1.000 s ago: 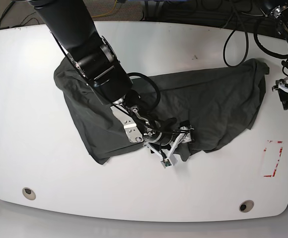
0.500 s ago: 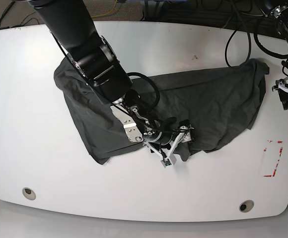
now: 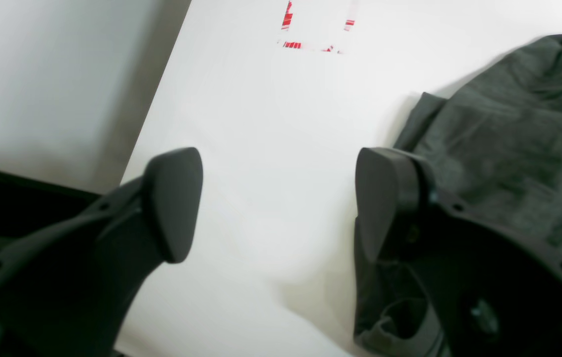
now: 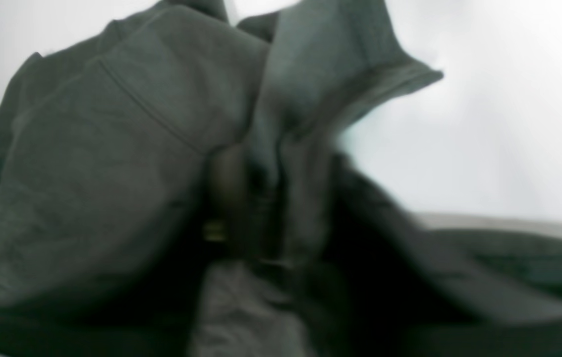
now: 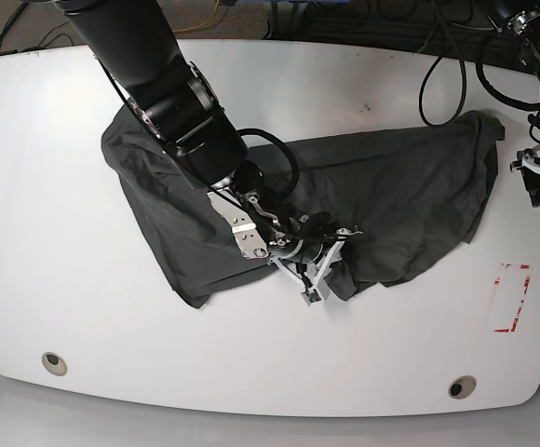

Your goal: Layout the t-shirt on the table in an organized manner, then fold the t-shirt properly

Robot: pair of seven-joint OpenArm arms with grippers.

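Fingers (image 5: 324,263) pinch t-shirt (image 5: 410,196) hem near table (image 5: 47,233) middle

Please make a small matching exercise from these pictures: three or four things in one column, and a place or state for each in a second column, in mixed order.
Things:
1. left pincer
2. right pincer
3. red tape mark
4. t-shirt

Places or states:
A. spread wrinkled across the middle of the table
B. open, with nothing between its fingers
C. near the table's right edge, on bare white surface
D. buried in the cloth's front edge

Pairs: 1-B, 2-D, 3-C, 4-A
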